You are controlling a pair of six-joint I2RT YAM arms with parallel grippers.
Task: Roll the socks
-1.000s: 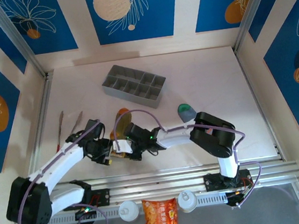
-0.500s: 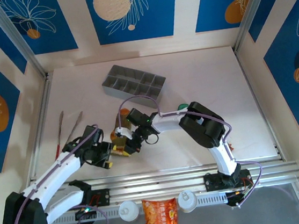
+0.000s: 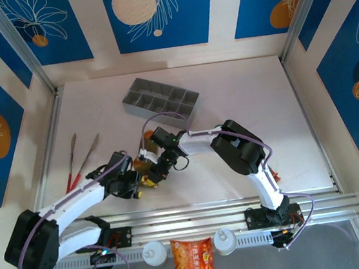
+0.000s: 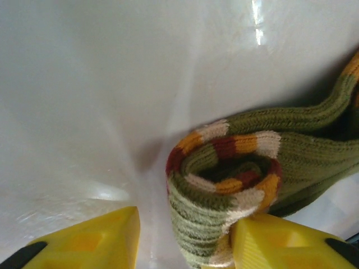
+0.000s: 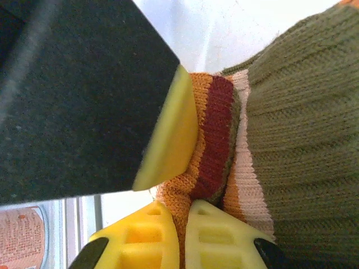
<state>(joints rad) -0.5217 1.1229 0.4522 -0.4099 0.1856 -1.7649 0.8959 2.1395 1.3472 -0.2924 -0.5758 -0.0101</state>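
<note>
Change: Since a second ago my right arm's elbow has swung left. The left gripper [image 3: 135, 183] has narrowed. The olive sock [image 3: 146, 175] is still spread out beyond the grippers.
Left fingers: Parted in the left wrist view [image 4: 185, 221]. One yellow finger [image 4: 280, 244] touches the rolled sock [image 4: 235, 168] and the other stands apart from it, so nothing is clamped.
Right fingers: The right gripper [image 3: 152, 167] is closed [image 5: 179, 210], pinching a fold of the sock's orange stripe [image 5: 291, 112].
Sock place: On the white table [image 3: 240, 95], left of centre and near me. Its striped end is curled into a roll.
Count: I make out one olive sock and one grey tray [image 3: 161, 101], which sits farther back. Two tongs [image 3: 73, 161] lie to the left. At the near edge are one snack packet [image 3: 192, 259] and two white caps [image 3: 154, 252].
</note>
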